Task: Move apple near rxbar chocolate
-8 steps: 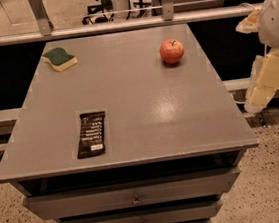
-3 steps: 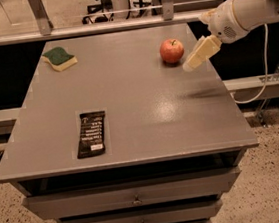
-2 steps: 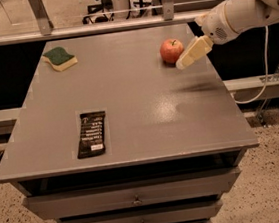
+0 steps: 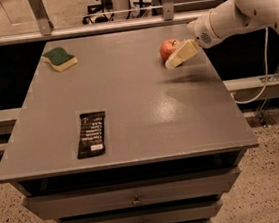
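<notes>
The red apple [image 4: 168,48] sits on the grey table top [image 4: 127,94] at the far right. The black rxbar chocolate [image 4: 91,134] lies flat near the front left, its white label toward the front edge. My gripper [image 4: 174,60] comes in from the right on a white arm [image 4: 234,12]. Its cream-coloured fingers [image 4: 182,53] point down and left, right in front of the apple and partly covering its right side. The apple and the bar are far apart.
A green-and-yellow sponge [image 4: 59,58] lies at the far left corner of the table. The table has drawers [image 4: 134,197] below its front edge. A metal rail [image 4: 119,25] runs behind the table. A cable [image 4: 264,81] hangs at the right.
My arm has swung in from the right side of the table toward the apple, and the gripper has moved left until it overlaps the apple. The apple, bar and sponge have not moved.
</notes>
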Controlling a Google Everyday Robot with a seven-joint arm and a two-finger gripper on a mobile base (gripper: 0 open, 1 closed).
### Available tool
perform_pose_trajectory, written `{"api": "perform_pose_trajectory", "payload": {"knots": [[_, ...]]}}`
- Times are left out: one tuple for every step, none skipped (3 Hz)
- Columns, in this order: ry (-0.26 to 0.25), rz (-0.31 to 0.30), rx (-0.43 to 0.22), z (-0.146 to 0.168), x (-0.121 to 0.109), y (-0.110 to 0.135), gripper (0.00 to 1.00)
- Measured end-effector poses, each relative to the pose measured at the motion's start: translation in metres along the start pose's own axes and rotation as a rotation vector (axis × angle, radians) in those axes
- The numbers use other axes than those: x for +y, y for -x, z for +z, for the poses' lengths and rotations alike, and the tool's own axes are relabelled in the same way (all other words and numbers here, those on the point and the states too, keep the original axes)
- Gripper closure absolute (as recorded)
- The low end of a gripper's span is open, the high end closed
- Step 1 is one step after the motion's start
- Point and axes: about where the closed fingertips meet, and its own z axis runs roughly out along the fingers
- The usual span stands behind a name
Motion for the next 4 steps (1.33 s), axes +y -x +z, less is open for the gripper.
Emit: {"api": "perform_pose_trajectory", "payload": {"knots": [[0.011,0.032,-0.006,0.02,-0.003,-0.002,0.01],[0.026,0.053,-0.024,0.031,-0.002,-0.002,0.24],[0.044,0.071,-0.038,0.036,0.002,-0.005,0.47],[0.084,0.06,-0.063,0.028,0.011,0.002,0.71]]}}
